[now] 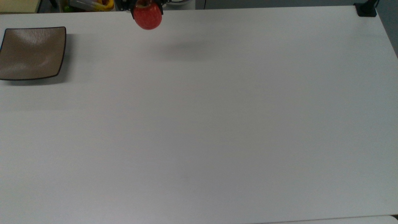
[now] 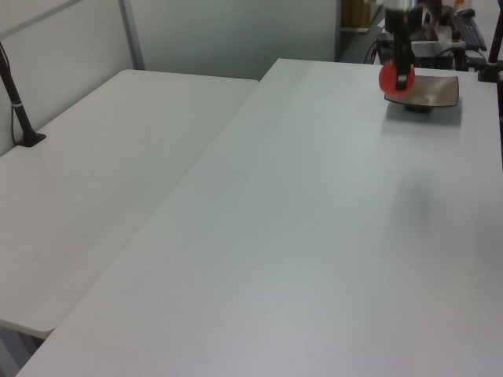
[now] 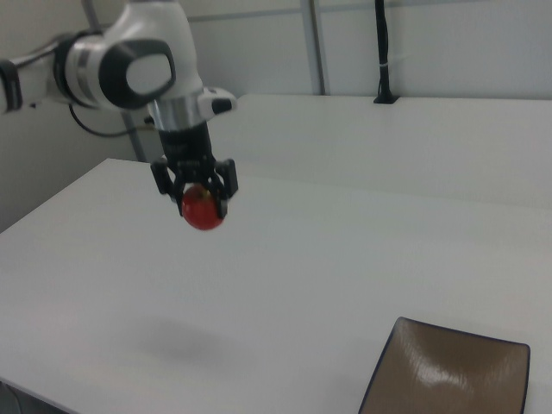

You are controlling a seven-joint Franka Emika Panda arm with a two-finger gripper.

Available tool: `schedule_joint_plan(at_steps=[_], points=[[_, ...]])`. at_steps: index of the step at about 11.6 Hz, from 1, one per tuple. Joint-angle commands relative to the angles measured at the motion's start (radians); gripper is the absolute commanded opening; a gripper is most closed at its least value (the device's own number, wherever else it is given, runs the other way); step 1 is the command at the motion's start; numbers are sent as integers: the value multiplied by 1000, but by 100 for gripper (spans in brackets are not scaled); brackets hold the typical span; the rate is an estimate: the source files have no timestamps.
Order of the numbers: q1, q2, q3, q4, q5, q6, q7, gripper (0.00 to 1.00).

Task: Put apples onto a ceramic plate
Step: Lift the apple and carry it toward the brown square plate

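Right view gives me the red apple clamped between the gripper fingers, hanging well above the white table with a faint shadow beneath. I see the square brown ceramic plate bare, well apart at the right view's near right, flat on the table.
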Motion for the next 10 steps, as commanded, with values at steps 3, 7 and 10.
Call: schedule_joint_plan(at_steps=[3, 7, 10], points=[[-91, 30, -21, 146, 23, -76, -88, 0], [-292, 86, -35, 167, 6, -55, -476, 0], [-395, 175, -53, 160, 1, 104, -573, 0]])
